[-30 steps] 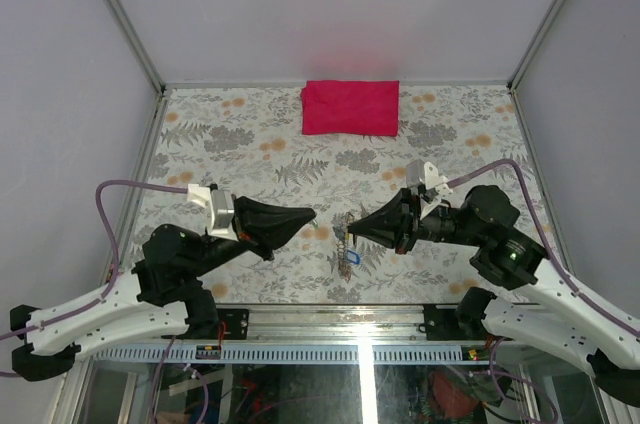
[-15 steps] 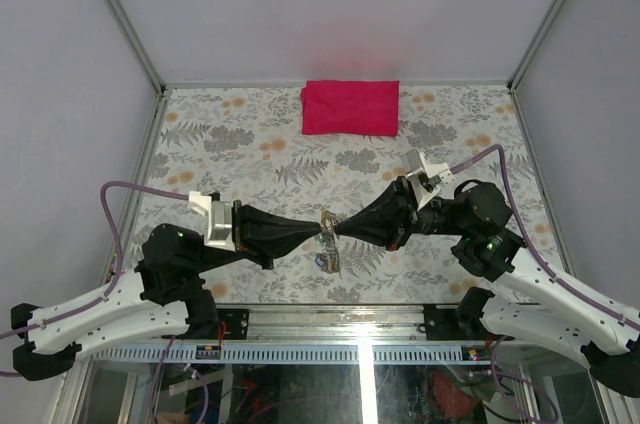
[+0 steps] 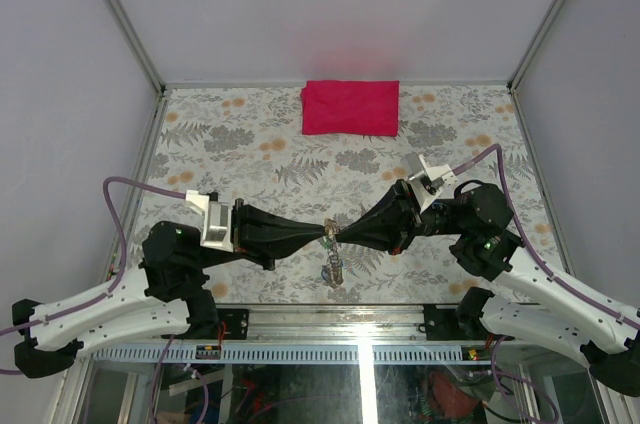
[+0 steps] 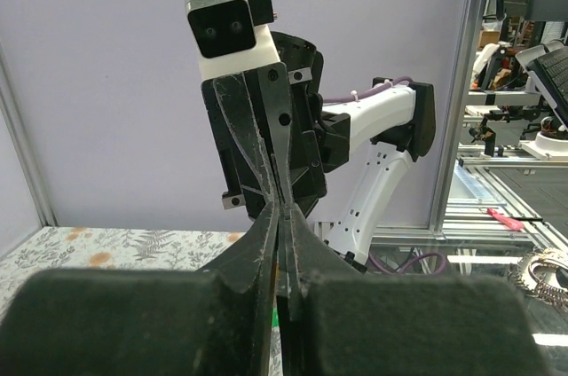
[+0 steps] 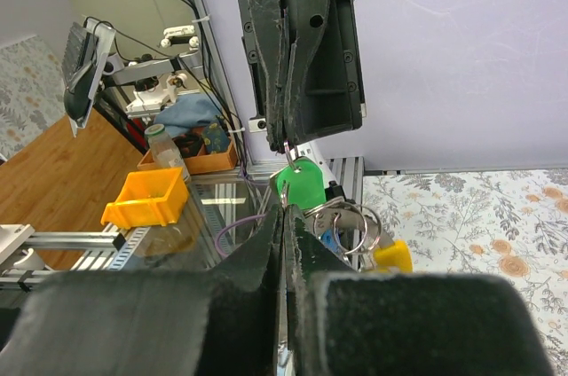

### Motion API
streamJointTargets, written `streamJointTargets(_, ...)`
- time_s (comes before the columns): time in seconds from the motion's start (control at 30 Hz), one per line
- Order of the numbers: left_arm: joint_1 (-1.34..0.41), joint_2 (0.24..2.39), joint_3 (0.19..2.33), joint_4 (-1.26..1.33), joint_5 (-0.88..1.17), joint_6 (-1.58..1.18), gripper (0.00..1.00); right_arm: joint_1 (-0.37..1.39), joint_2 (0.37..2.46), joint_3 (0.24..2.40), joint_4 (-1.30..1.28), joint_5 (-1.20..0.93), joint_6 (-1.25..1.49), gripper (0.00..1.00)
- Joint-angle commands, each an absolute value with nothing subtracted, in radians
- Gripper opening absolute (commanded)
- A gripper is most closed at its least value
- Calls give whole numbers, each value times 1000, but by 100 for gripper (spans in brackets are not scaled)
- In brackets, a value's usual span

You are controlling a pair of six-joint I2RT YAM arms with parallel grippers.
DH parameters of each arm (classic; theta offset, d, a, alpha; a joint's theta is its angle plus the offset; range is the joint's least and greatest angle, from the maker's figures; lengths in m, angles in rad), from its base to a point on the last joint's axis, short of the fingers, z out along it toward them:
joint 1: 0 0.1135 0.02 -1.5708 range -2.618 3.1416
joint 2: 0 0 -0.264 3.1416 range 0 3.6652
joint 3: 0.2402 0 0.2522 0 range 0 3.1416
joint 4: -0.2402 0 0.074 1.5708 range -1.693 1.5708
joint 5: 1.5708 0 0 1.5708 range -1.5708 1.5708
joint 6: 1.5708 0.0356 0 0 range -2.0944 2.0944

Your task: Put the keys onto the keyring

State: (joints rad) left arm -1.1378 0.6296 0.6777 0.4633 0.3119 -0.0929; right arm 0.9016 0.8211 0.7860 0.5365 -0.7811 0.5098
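Top external view: the keys hang in a small bunch above the middle of the flowered tabletop. They sit just under the point where the left tool and right tool meet tip to tip, each pressed together. I cannot tell which one pinches the bunch. The right wrist view shows a green tag, a yellow tag and the thin silvery keyring clustered together. A red cloth lies well apart at the far edge.

Keys hang below left pincer meeting right pincer (cloth behind).
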Motion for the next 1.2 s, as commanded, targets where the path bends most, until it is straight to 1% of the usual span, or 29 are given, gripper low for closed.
streamJointTargets(0.0,-1132,641,716,533,339,-101,0,903,819,801,629,-797,526,0)
streamJointTargets(0.83,-1133,653,721,521,355,-99,0,903,800,798,673,-796,551,0)
streamJointTargets(1.17,-1133,665,727,526,387,-102,0,903,790,794,637,-750,546,0)
